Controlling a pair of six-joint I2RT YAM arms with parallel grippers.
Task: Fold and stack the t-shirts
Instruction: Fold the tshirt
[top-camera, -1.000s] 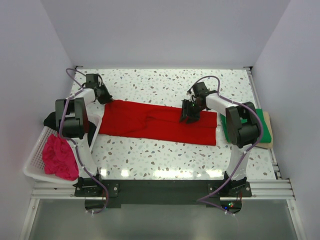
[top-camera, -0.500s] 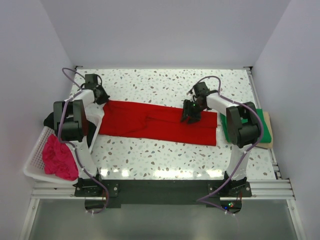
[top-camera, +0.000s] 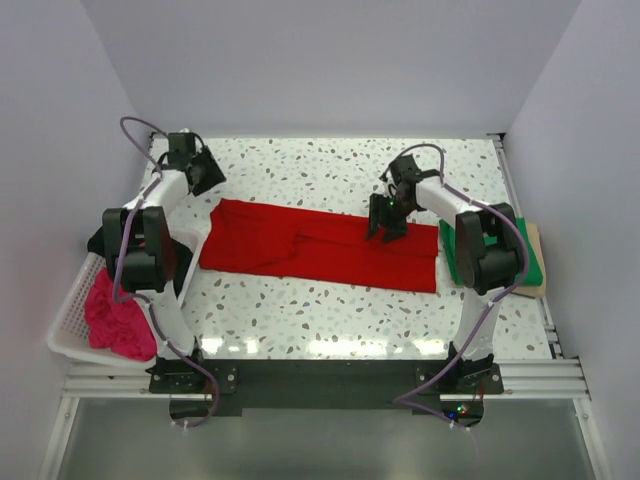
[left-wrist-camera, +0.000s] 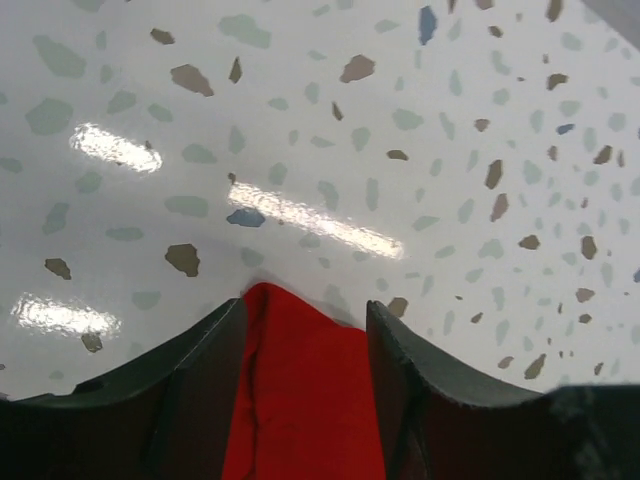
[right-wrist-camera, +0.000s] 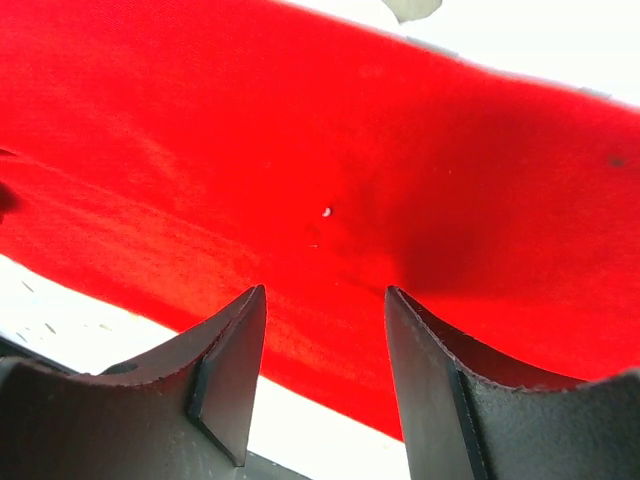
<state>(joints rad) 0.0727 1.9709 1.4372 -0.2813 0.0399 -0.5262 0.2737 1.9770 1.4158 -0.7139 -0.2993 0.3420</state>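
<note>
The red t-shirt (top-camera: 300, 243) lies across the middle of the table, folded into a long strip. My left gripper (top-camera: 203, 172) hangs open just behind the shirt's far left corner. In the left wrist view that red corner (left-wrist-camera: 300, 400) lies loose between the parted fingers of the gripper (left-wrist-camera: 305, 300). My right gripper (top-camera: 388, 222) is open over the shirt's right part, with flat red cloth (right-wrist-camera: 330, 150) under its spread fingers (right-wrist-camera: 235, 370). A folded green t-shirt (top-camera: 530, 262) sits at the right edge. The pink t-shirt (top-camera: 112, 315) is bunched in the basket, and the black one (top-camera: 98, 240) lies behind it.
The white slotted basket (top-camera: 72, 305) stands at the left edge beside the left arm. A tan board (top-camera: 538, 262) lies under the green shirt. The speckled tabletop (top-camera: 300, 165) is walled at the back and on both sides.
My left gripper has opened, let go of the shirt's left corner and drawn back towards the far left. The right gripper has shifted slightly back and right and widened a little.
</note>
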